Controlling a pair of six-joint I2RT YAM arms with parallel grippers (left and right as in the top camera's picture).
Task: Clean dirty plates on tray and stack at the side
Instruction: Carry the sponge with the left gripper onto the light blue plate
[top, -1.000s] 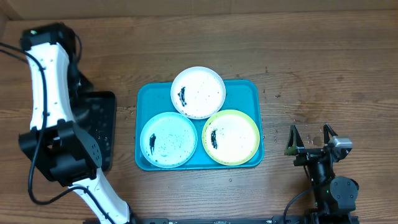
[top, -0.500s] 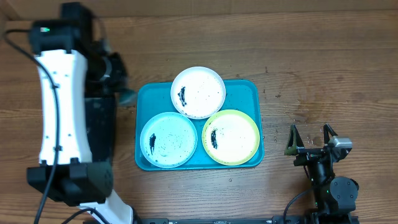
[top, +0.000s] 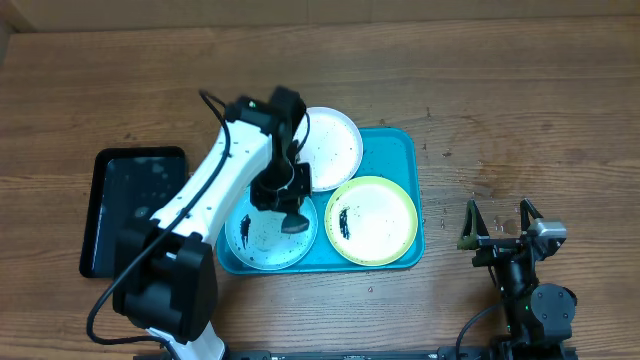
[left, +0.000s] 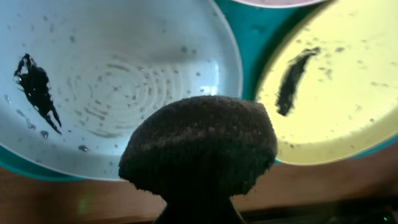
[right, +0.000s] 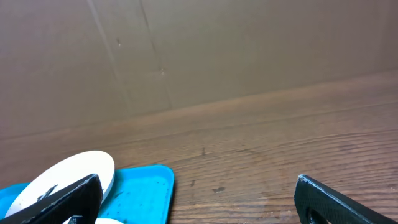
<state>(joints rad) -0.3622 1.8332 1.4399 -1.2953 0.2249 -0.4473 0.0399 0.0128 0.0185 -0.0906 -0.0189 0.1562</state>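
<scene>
Quick rundown of my cams. The overhead one sits high and looks straight down, so it gets the whole table (top: 500, 90) with the tray (top: 405, 150) in the middle. My left wrist cam is super close, aimed down past the sponge (left: 199, 143) at the blue plate (left: 124, 74) and the yellow-green plate (left: 348, 81); both also show from overhead (top: 250, 235) (top: 371, 220). My right wrist cam rides low, looking level across the table toward a brown wall (right: 249, 50), with my right fingers (right: 336, 202) in the bottom corners. It shares the white plate (right: 62, 177) and a tray corner with the overhead view.
</scene>
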